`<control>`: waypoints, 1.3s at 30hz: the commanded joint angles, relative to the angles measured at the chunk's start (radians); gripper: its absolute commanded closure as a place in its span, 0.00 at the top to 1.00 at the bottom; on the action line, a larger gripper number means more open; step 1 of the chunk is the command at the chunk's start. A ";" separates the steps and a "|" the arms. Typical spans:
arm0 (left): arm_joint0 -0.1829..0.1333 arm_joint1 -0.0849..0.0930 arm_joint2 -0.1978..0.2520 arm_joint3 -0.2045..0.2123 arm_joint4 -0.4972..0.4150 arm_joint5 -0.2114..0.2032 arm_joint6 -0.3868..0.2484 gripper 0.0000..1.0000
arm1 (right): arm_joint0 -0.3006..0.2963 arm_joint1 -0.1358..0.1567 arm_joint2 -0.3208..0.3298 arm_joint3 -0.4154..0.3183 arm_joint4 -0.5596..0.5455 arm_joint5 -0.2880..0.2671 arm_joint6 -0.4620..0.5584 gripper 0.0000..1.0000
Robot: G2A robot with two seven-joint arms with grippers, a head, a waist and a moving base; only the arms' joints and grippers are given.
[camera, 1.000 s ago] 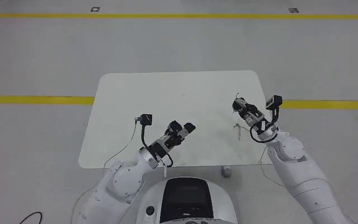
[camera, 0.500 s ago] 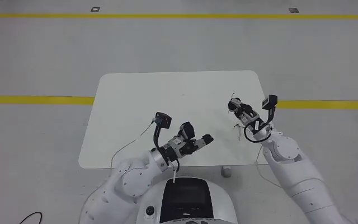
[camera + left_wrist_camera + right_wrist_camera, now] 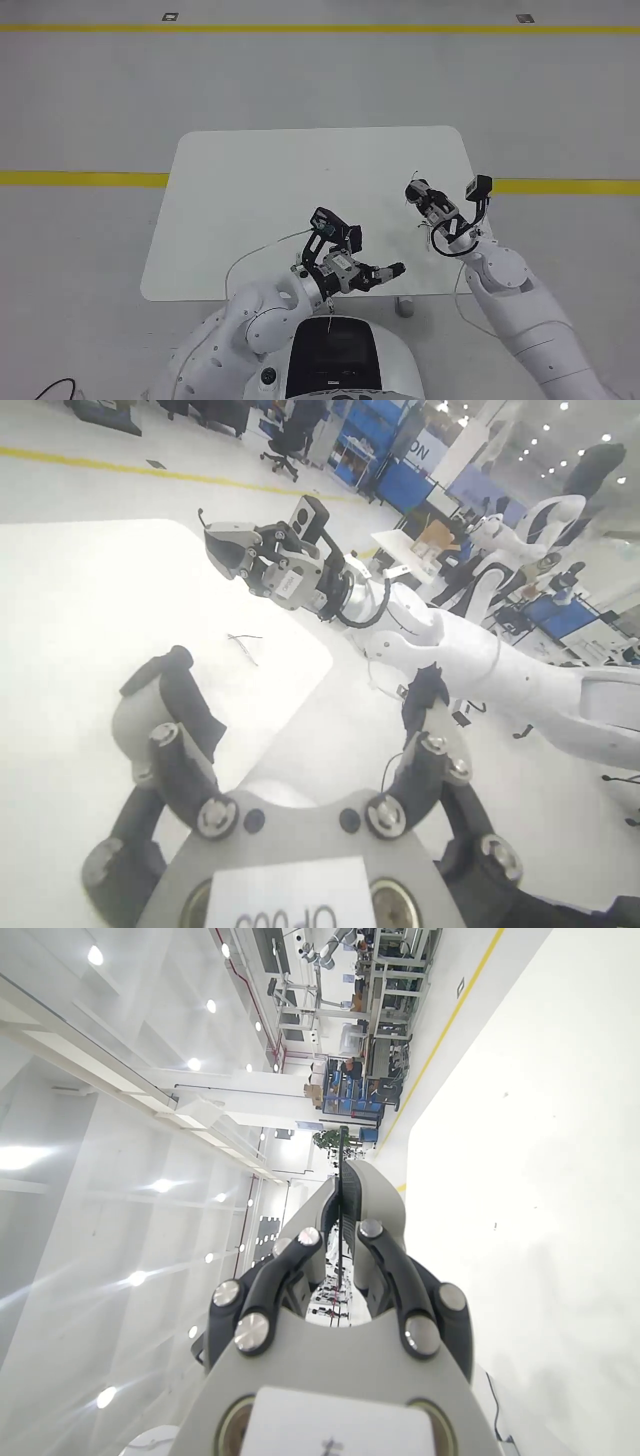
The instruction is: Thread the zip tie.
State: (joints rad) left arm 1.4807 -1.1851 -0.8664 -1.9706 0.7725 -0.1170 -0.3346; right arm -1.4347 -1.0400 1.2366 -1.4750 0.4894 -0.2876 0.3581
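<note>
Above the right part of the white surface [image 3: 280, 200], the right gripper [image 3: 411, 188] hangs in the air, clear of the top, fingers pressed together on a black zip tie [image 3: 341, 1148]. The zip tie is a thin flat strip pinched btwn the pads, running straight along the fingers w/ a short end poking out past the tips. Left wrist view shows that end as a small dark tip beyond the fingers. At the front edge, nr the right front corner, the left gripper [image 3: 302, 667] is spread wide w/ nothing in it: both fingers over the surface. It points toward the right gripper, the two well apart. A thin dark wire-like scrap [image 3: 244, 640] lies on the surface btwn them; can't tell what it is.
</note>
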 commanded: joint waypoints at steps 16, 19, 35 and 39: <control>-0.168 -0.057 0.167 0.134 0.114 0.074 0.085 1.00 | -0.076 -0.011 0.048 -0.014 -0.003 -0.052 -0.073 0.00; -0.219 -0.079 0.206 0.185 0.141 0.115 0.126 1.00 | -0.087 -0.015 0.058 -0.015 0.006 -0.052 -0.068 0.00; -0.212 -0.081 0.205 0.217 0.241 0.148 0.232 1.00 | -0.093 -0.024 0.084 -0.041 0.002 -0.052 -0.059 0.00; -0.201 -0.080 0.202 0.248 0.268 0.121 0.299 1.00 | -0.101 -0.032 0.095 -0.055 0.014 -0.052 -0.024 0.00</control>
State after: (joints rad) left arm 1.2791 -1.2646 -0.6649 -1.7335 1.0391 0.0105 -0.0480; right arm -1.5337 -1.0702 1.3291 -1.5294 0.5038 -0.3400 0.3278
